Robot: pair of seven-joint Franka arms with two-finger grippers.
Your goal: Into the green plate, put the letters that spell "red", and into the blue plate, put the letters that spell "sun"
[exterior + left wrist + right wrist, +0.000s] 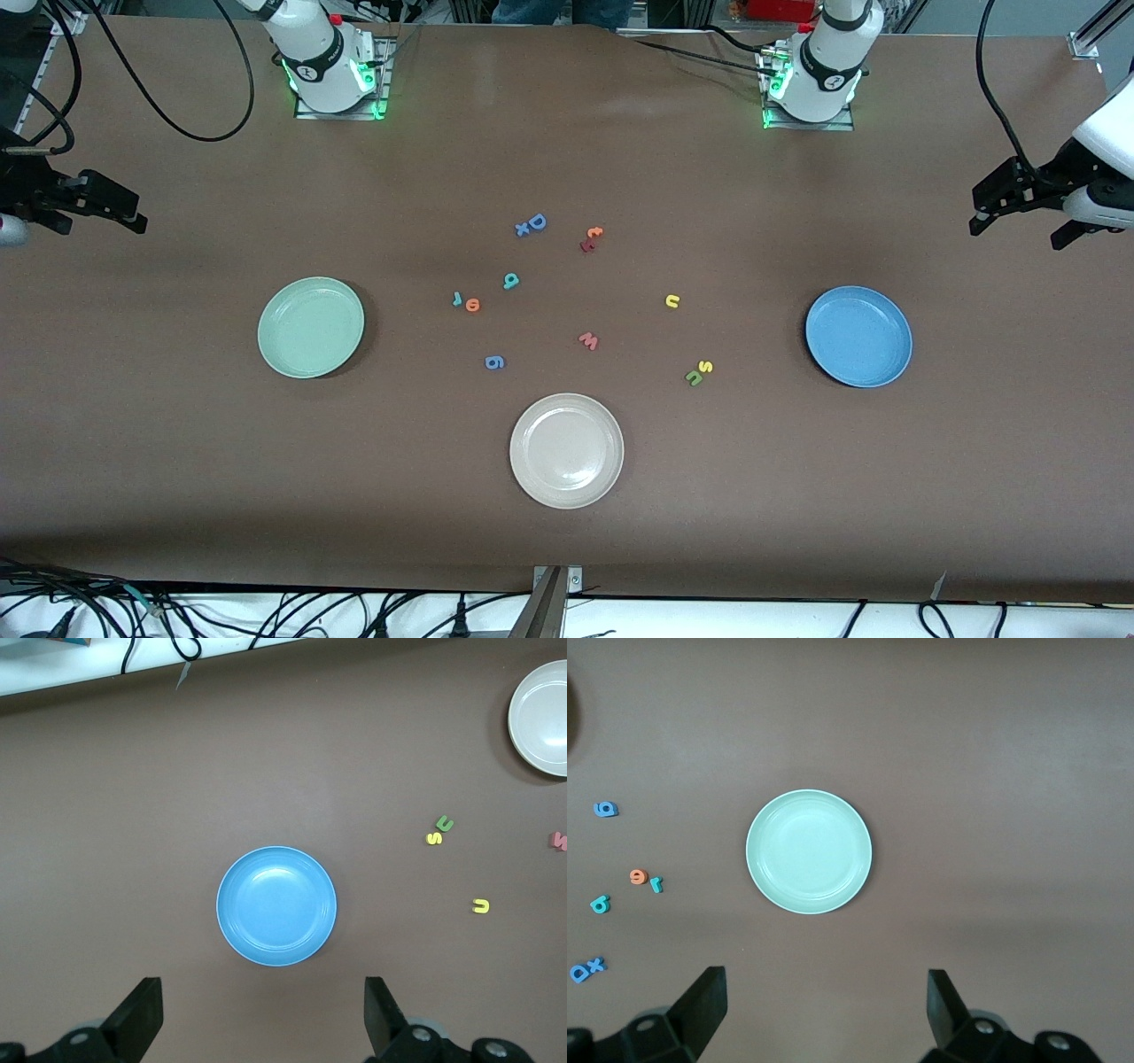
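The green plate lies toward the right arm's end of the table and the blue plate toward the left arm's end, both with nothing in them. Between them on the table lie a teal "r", an orange "e" and a teal "d". Closer to the blue plate are a yellow "u", a yellow "s" and an olive letter. My left gripper hangs open high by the blue plate. My right gripper hangs open high by the green plate.
A beige-white plate sits nearest the front camera. Other letters lie in the middle: a blue "D" with a small blue "x" beside it, a blue "g", a red "w" and an orange "t".
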